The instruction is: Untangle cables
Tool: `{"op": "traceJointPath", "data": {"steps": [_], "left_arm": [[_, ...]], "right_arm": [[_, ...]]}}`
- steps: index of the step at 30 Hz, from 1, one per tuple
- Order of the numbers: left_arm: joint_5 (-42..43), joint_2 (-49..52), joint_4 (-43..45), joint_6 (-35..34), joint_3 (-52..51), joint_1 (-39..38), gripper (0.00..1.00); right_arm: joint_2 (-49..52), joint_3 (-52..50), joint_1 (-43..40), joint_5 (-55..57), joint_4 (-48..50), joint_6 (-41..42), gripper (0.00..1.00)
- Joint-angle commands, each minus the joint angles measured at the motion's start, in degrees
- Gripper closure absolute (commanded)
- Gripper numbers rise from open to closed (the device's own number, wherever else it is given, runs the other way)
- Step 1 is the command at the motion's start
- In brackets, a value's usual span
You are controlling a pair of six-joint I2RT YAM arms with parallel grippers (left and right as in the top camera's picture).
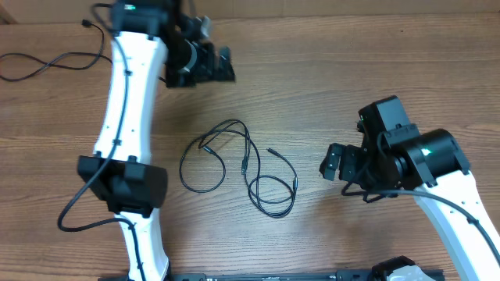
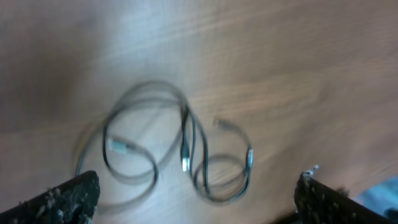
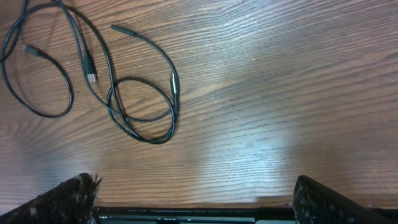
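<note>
Both sets of jaws are spread wide and empty: your left gripper (image 1: 225, 65) hangs at 11 o'clock of the cables (image 1: 238, 168), and your right gripper (image 1: 330, 165) sits at 3 o'clock. The cables lie in overlapping loops in the middle of the table (image 1: 375, 78), long axis running 10 to 4 o'clock. Go for the loose plug end (image 1: 270, 150) nearest the right gripper. Pinch just behind it and draw outward, low and slow.

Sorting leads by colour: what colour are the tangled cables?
The cables are black; clearest in the right wrist view.
</note>
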Motion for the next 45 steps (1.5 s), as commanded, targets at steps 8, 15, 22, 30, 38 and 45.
{"op": "traceJointPath", "data": {"steps": [8, 15, 22, 30, 38, 45], "left_arm": [[-8.3, -7.1, -3.7, -4.0, -4.6, -3.2, 0.00], [-9.5, -21.9, -1.0, -4.0, -21.8, -3.4, 0.00], [-13.5, -26.6, 11.4, -2.5, -37.3, -5.9, 0.00], [-15.8, -23.5, 31.3, 1.9, -53.5, -7.5, 0.14], [-21.3, -22.1, 38.8, 7.6, -59.2, -7.4, 0.25], [-18.8, -21.6, 40.5, 10.4, -61.6, -7.8, 0.56]], "right_arm": [[-1.1, 1.1, -0.2, 1.5, -1.1, -0.4, 0.00], [-1.1, 1.1, -0.2, 1.5, 1.6, -0.2, 0.00], [-1.1, 1.1, -0.2, 1.5, 1.7, -0.2, 0.00], [-1.1, 1.1, -0.2, 1.5, 1.7, -0.2, 0.00], [-1.1, 1.1, -0.2, 1.5, 1.7, -0.2, 0.00], [-1.1, 1.1, -0.2, 1.5, 1.7, -0.2, 0.00]]}}
